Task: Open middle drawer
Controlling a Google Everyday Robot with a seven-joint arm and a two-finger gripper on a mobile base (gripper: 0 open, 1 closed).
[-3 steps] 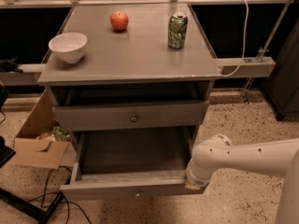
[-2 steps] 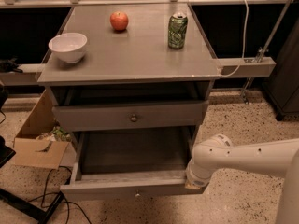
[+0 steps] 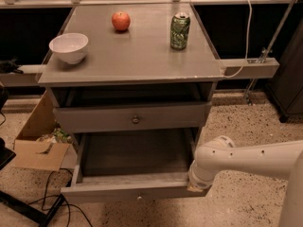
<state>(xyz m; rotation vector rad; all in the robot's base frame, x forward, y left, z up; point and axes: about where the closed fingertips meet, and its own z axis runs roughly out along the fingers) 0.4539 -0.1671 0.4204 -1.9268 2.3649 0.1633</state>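
The middle drawer (image 3: 109,191) of the grey cabinet stands pulled far out toward me, and its shallow inside looks bare. Its low front carries a tiny round knob (image 3: 138,196) at the centre. My gripper (image 3: 195,187) is at the right end of the drawer's front, mostly hidden behind my white arm (image 3: 246,161), which reaches in from the right. The taller drawer (image 3: 94,119) with the brass knob (image 3: 136,119) sits above it, nearly shut. The lowest drawer is hidden under the open one.
On the cabinet top (image 3: 137,56) stand a white bowl (image 3: 69,47), a red apple (image 3: 120,21) and a green can (image 3: 180,30). An open cardboard box (image 3: 35,143) and black cables (image 3: 52,207) lie on the floor at left. A grey rail (image 3: 248,68) juts out at right.
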